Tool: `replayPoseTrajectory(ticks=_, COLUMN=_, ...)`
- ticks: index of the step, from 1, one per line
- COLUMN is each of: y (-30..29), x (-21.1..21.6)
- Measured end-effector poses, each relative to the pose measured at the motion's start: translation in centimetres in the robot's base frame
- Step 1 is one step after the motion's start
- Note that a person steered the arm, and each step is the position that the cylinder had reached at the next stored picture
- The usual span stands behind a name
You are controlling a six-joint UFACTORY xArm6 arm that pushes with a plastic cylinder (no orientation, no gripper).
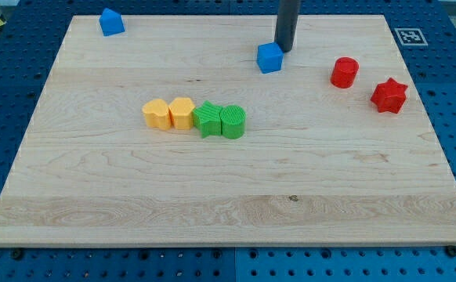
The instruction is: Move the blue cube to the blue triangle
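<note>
Green blocks [221, 121] mid-board, tip [284, 49] touching blue cube [269, 58], no legible text

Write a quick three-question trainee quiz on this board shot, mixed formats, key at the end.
1. True or false: my tip sits at the upper right of the blue cube, close against it.
2. Which way from the blue cube does the blue triangle lie? A) the view's right B) the view's upper left C) the view's bottom
3. Fill in: the row at mid-board holds two yellow blocks and two ____ blocks.

Key: 1 true; 2 B; 3 green
</note>
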State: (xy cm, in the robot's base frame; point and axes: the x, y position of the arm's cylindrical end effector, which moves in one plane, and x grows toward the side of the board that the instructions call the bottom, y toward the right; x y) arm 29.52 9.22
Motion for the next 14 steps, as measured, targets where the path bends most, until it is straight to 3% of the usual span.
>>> replayPoseTrajectory(ticks=1, y=-0.2, x=1.7)
replayPoseTrajectory(ticks=2, y=-3.0, x=1.7)
replayPoseTrajectory(ticks=10, y=-9.6, x=3.0)
replayPoseTrajectory(ticks=12, y=-8.1, x=7.1)
replayPoseTrajectory(ticks=14, y=-12.9, x=8.1)
